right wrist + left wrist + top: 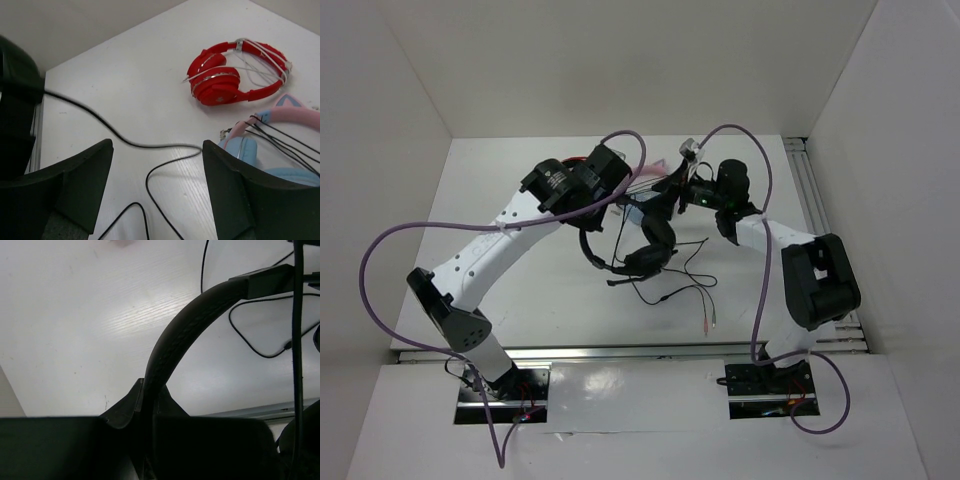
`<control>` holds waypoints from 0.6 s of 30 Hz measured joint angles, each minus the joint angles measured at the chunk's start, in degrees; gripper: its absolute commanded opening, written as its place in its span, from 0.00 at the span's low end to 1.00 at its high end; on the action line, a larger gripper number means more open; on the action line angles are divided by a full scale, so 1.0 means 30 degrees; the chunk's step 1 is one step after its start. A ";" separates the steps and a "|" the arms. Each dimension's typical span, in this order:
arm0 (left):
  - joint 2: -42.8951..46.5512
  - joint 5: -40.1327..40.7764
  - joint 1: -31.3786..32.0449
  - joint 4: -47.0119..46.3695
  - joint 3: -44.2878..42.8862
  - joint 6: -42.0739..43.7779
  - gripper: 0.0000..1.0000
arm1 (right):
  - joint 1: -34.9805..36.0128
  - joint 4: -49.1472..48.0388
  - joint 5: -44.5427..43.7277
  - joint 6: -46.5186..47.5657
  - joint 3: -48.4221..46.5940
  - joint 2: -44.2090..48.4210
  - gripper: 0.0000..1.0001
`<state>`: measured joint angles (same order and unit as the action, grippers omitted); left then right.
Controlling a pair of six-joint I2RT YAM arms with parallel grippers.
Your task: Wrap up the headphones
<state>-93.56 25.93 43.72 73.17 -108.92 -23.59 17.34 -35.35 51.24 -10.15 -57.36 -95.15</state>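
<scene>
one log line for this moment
left end effector: shut on headphones band | right end effector: open over cable | cable: loose on table

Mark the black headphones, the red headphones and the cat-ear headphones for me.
black headphones (pixel 185 325), left wrist view, on the padded headband.
red headphones (pixel 216 89), right wrist view, on the near ear cup.
cat-ear headphones (pixel 295 116), right wrist view, on the pink headband.

Robot lab cell: white enclosure walls (pixel 620 60), aluminium rails (pixel 620 353).

black headphones (pixel 658 235) with textured black band (pixel 190 325), red-and-white headphones (pixel 217 87), pink-and-light-blue cat-ear headphones (pixel 300 119), thin black cable (pixel 170 146), white table (pixel 130 75)
</scene>
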 measured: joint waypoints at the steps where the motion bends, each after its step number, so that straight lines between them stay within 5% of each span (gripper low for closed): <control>1: -0.0073 0.0219 -0.0117 0.0291 -0.0226 -0.0219 0.00 | -0.0029 -0.0372 0.0000 -0.0146 0.0291 -0.0058 0.81; 9: -0.0437 0.0962 -0.0554 0.1596 -0.2958 -0.1064 0.00 | -0.0452 -0.4801 0.0015 -0.2849 0.1559 -0.2798 0.83; 18: -0.0423 0.0648 -0.0831 0.1851 -0.4386 -0.1297 0.00 | 0.1253 -0.5996 -0.0364 -0.3730 0.1056 -0.4554 0.84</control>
<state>-94.83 27.88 41.23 78.72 -122.08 -27.49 21.10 -53.34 50.15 -21.34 -54.19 -108.81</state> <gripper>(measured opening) 0.140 0.841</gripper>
